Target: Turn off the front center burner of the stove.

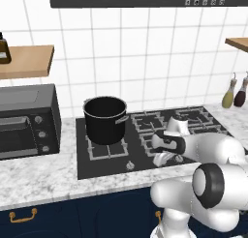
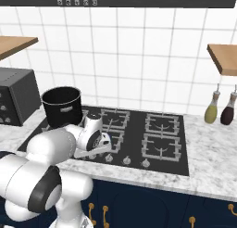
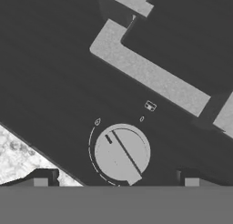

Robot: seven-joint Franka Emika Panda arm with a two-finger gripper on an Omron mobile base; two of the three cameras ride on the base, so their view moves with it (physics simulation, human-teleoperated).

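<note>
The stove (image 1: 111,170) (image 2: 178,164) is a black glass cooktop with grey grates. My hand hangs low over its front edge, covering part of the front center burner's grate (image 1: 147,141) (image 2: 116,140); no blue glow shows from there. In the hand view a round silver knob (image 3: 121,152) with a straight ridge lies just ahead. My gripper (image 3: 117,181) is open, one fingertip (image 3: 41,181) on each side of the knob and apart from it. A bar of the grate (image 3: 145,75) crosses above the knob.
A black pot (image 1: 105,119) (image 2: 61,104) stands on the front left grate. A black countertop oven (image 1: 26,121) sits at the left. Two bottles (image 2: 221,106) stand at the right wall. More knobs (image 2: 136,162) line the stove's front edge beside the marble counter (image 3: 18,150).
</note>
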